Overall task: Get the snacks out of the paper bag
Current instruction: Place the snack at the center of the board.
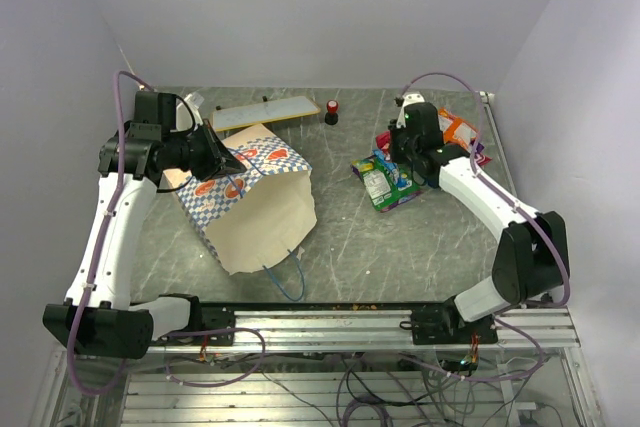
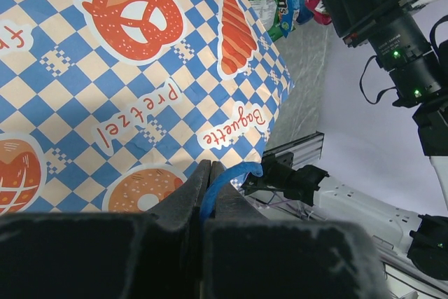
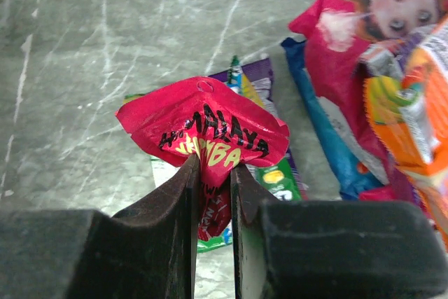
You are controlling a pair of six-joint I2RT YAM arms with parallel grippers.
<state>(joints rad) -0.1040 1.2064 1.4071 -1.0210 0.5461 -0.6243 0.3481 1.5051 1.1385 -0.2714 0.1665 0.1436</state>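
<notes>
The blue-and-white checkered paper bag lies tipped on the table, open mouth toward the near edge. My left gripper is at its upper left. In the left wrist view the left gripper is shut on the bag's blue cord handle, with the bag's printed side filling the view. My right gripper is shut on a crumpled red snack packet, held above a green-and-purple packet. Magenta, blue and orange snacks lie to its right. From above, the right gripper hovers over the snack pile.
A flat white yellow-edged board and a small red-and-black knob sit at the back of the table. The bag's other blue handle trails toward the metal rail. An orange packet lies by the right wall.
</notes>
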